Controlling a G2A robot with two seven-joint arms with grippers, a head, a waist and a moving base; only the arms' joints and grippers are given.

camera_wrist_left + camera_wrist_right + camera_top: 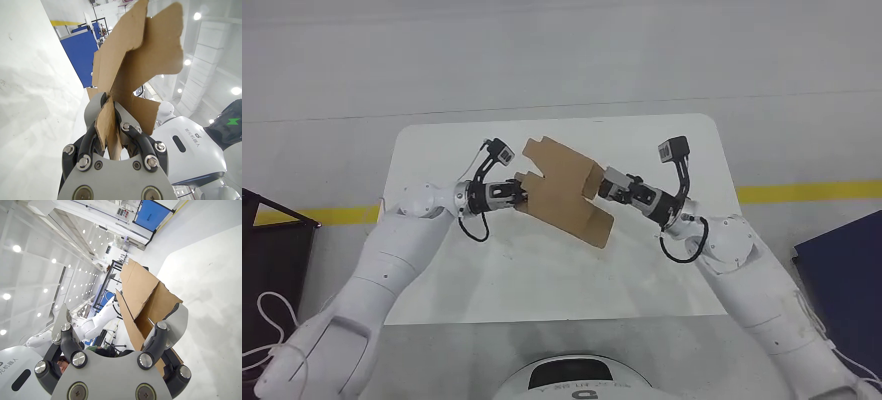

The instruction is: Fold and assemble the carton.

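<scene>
A flat, partly unfolded brown carton (564, 190) hangs above the middle of the white table (442, 280), between the two arms. My left gripper (519, 191) is at its left edge, shut on a small flap (107, 123); the carton's panels (143, 47) fan out beyond the fingers. My right gripper (606, 185) is at the carton's right edge and stands open. One of its fingers (178, 317) rests against a carton flap (140, 291); the other finger (63, 317) is well apart with nothing on it.
The table's near half and far corners (662, 135) are bare. A blue panel (852, 260) stands off the right side, a black rack (262, 230) off the left. A yellow line (812, 190) runs along the floor.
</scene>
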